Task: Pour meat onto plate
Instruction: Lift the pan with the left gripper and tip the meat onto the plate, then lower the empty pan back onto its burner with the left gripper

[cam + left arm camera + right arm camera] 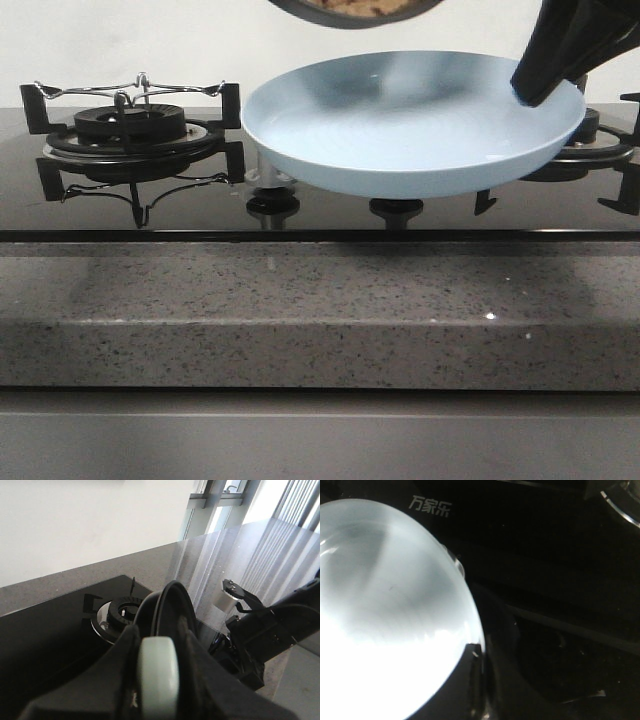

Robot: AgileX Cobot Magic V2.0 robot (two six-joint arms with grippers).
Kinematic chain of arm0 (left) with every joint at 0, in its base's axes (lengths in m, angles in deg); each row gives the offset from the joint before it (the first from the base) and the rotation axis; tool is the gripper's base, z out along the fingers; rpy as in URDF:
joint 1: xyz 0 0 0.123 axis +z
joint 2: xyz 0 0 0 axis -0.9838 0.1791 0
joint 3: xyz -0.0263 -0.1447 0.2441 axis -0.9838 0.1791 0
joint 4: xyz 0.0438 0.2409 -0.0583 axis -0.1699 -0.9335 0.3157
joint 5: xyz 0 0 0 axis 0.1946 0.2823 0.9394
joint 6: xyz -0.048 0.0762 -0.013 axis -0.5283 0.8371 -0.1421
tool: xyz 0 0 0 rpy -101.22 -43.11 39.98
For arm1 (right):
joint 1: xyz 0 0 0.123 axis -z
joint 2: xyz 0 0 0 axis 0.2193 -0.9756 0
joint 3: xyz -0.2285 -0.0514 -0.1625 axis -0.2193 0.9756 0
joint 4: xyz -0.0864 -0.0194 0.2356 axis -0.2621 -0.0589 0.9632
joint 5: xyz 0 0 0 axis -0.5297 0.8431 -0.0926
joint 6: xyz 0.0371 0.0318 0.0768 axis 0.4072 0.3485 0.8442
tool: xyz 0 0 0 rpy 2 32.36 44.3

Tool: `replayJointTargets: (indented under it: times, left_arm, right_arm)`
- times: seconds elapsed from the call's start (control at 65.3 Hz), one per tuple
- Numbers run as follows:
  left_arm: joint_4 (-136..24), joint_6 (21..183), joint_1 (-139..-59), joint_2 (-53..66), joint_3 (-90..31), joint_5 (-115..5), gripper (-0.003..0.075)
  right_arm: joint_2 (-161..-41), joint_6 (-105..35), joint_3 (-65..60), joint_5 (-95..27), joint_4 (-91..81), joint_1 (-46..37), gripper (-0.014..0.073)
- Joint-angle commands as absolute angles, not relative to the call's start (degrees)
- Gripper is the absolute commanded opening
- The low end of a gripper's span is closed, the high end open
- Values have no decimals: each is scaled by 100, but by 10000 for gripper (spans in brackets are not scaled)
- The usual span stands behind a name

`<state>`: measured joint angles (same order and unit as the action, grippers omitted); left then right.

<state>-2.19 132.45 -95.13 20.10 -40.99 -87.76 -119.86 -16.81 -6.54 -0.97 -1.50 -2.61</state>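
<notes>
Pale-blue plate (pixel 410 120) tilted, R hand (pixel 535 95) clamped on rim; L hand (pixel 157 680) grips pan handle (pixel 159 672) w/ meat (pixel 355 7) above.

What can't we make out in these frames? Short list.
- Frying pan: front view's top edge cuts it; only a sliver of meat shows.
- Left gripper: too close, blurred; the fingers hide their hold on the pale handle.
- Plate: overexposed in right wrist view, surface detail lost.
- Right gripper: mostly out of frame.
</notes>
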Motion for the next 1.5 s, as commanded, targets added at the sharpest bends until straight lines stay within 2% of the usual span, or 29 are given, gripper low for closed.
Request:
replayJointTargets:
  times: [0.0, 1.072, 1.485]
  left_arm:
    - [281, 13691, -9641, 1838, -4251, -8650, -20]
    - [319, 17296, -9743, 1838, -4251, -9400, -20]
    - [414, 17419, -9743, 1838, -4251, -9389, -20]
  right_arm:
    - [-11792, -1717, -801, -340, -10, -262, -60]
    - [-11792, -1717, -801, -340, -10, -262, -60]
    - [-11792, -1717, -801, -340, -10, -262, -60]
